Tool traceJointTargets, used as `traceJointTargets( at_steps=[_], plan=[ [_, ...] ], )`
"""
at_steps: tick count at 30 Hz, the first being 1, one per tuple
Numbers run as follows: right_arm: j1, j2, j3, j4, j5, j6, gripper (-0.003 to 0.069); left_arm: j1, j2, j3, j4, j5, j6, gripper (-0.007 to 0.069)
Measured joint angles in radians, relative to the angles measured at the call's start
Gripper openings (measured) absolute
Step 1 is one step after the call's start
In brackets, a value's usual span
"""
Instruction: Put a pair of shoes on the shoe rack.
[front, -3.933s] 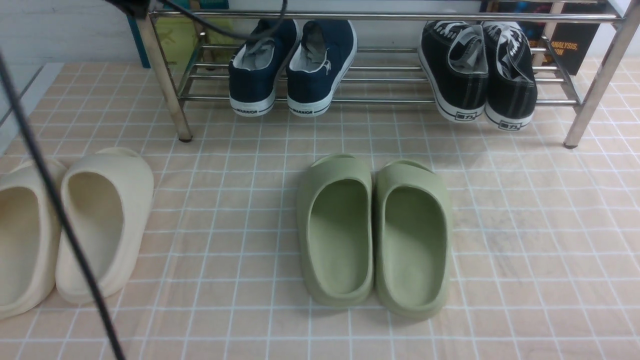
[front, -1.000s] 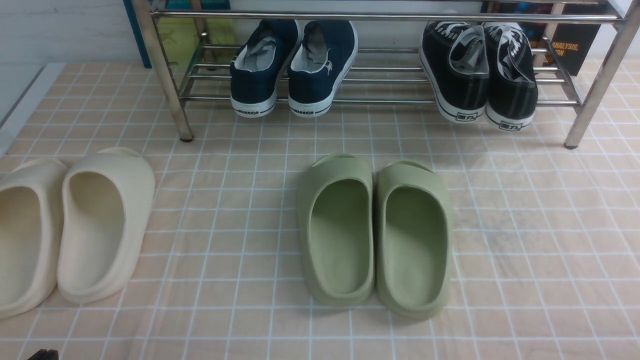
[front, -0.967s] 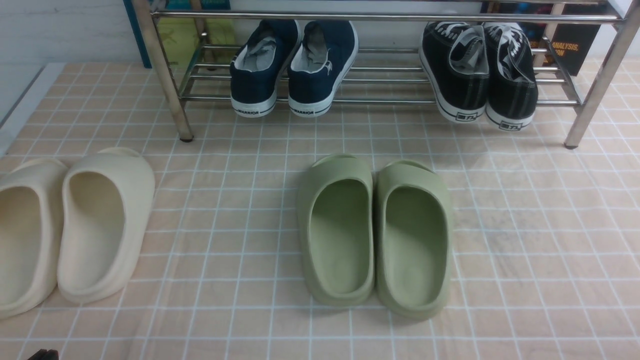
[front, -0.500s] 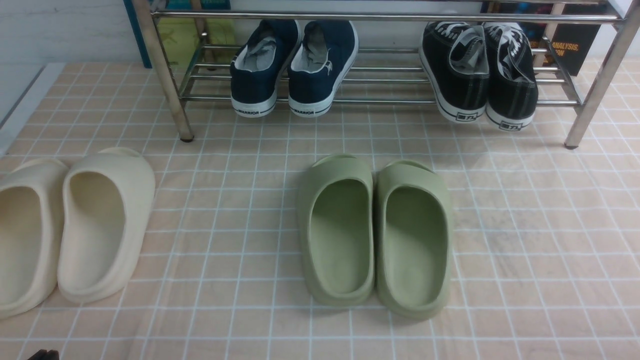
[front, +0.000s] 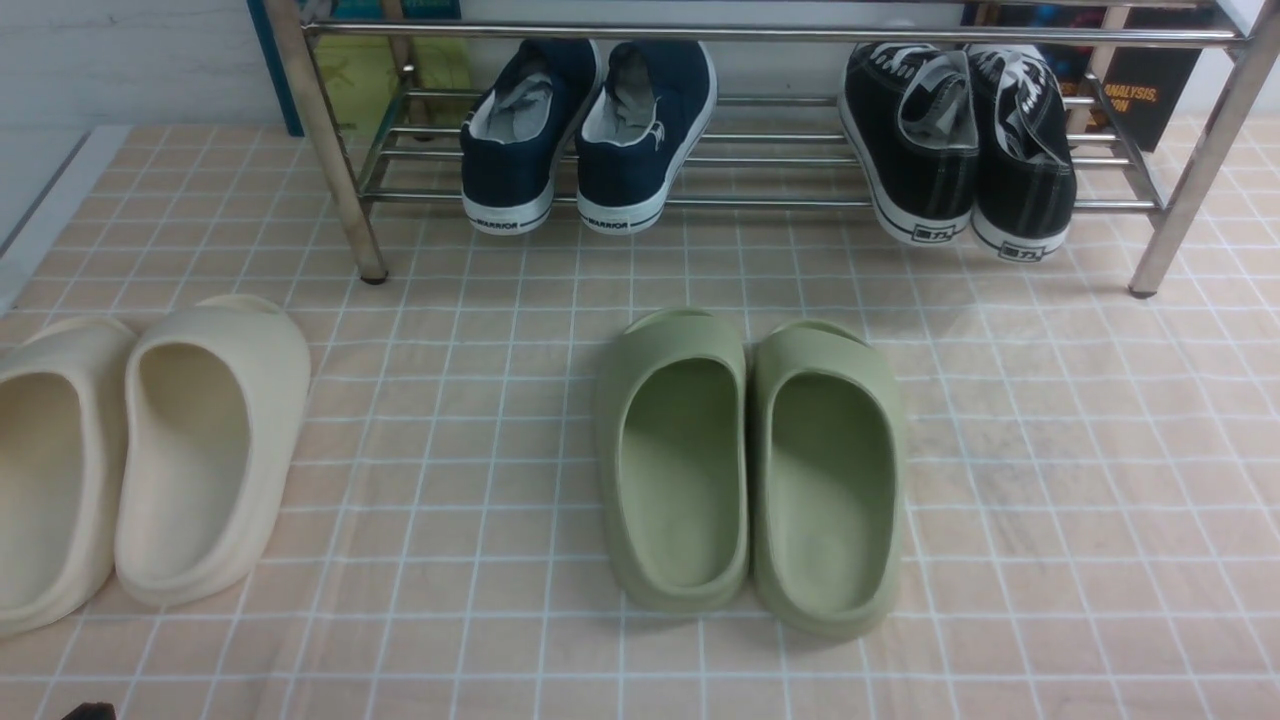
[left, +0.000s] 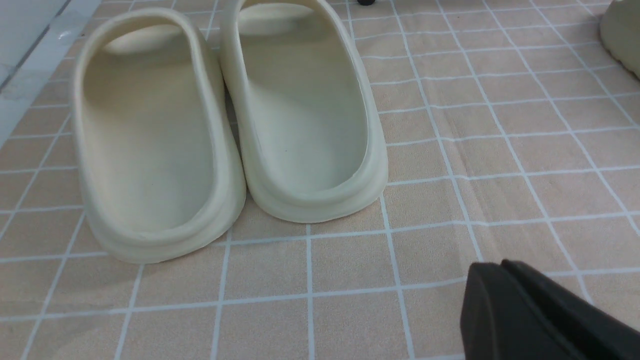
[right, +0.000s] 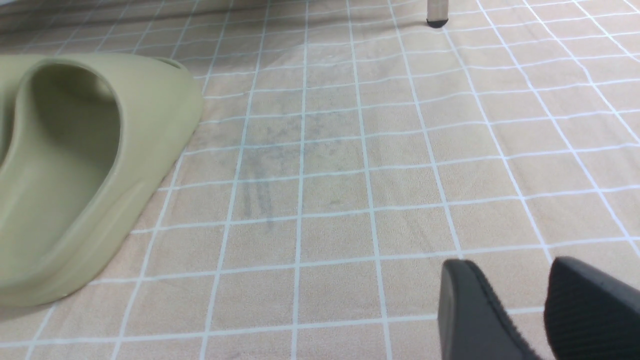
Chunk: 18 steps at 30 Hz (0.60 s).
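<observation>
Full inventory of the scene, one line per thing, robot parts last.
navy shoes: 2, navy with white soles, on the shoe rack's left part, side by side.
black sneakers: 2, black with white laces, on the rack's right part.
shoe rack: 1, chrome, at the back.
green slides: 2, green, on the floor mat, centre.
cream slides: 2, cream, on the mat, left.
floor mat: 1, beige grid.
left gripper: black, fingers together.
right gripper: black, slightly apart, holding nothing.

Outer cream slide (front: 45, 470) cut by the frame edge, shoe rack (front: 330, 160) top cropped, book (front: 1150, 95) title partly hidden
</observation>
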Motion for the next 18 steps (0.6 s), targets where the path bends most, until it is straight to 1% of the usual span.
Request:
traceJointTargets(
  at_steps=[18],
  plan=[
    [0.000,0.000,0.000,0.000,0.000,0.000,0.0238,0.000,0.000,-0.001,-0.001,0.006,0.009,0.0023]
  ],
)
